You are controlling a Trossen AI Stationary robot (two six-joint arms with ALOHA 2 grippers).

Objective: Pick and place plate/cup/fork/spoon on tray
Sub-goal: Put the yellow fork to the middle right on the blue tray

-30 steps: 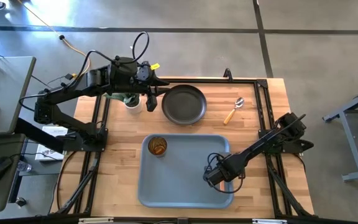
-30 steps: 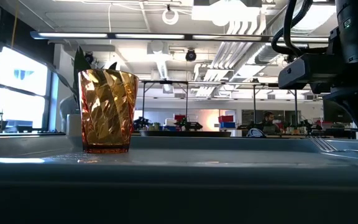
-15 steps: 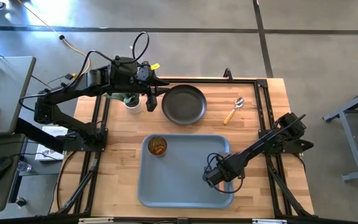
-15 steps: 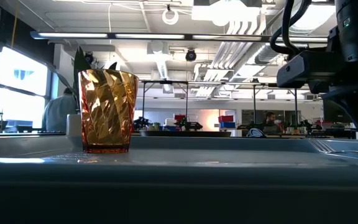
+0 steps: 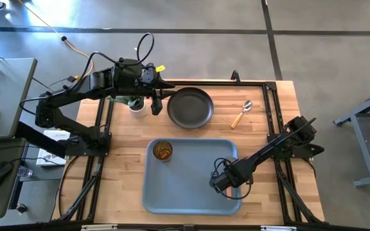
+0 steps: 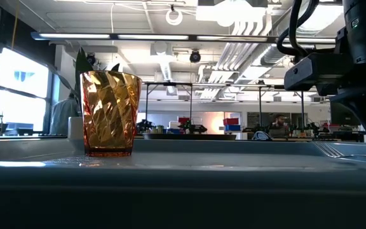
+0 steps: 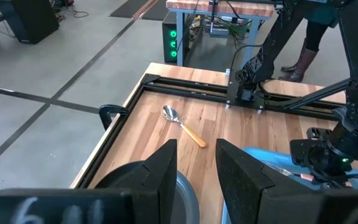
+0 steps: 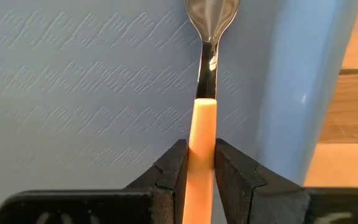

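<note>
The light blue-grey tray (image 5: 191, 192) lies at the table's near middle. The amber cup (image 5: 162, 151) stands upright in its far left corner, and also shows in the low view (image 6: 110, 113). My right gripper (image 5: 225, 181) is low over the tray's right part, shut on the fork (image 8: 209, 37). The dark plate (image 5: 189, 108) rests on the table beyond the tray. My left gripper (image 5: 156, 102) is open at the plate's left rim. The spoon (image 5: 241, 114) lies on the wood right of the plate. My right gripper pinches the fork's orange handle (image 8: 201, 140) between its two fingers. The fingers point nearly straight down, one on each side of the handle. The silver head (image 6: 328, 147) points ahead, low over the tray floor; I cannot tell whether it touches.
A white pot with a green plant (image 5: 135, 102) stands under my left arm, left of the plate. The tray's raised right rim (image 8: 291, 93) runs close beside the fork. A black frame (image 5: 272, 109) borders the table's sides.
</note>
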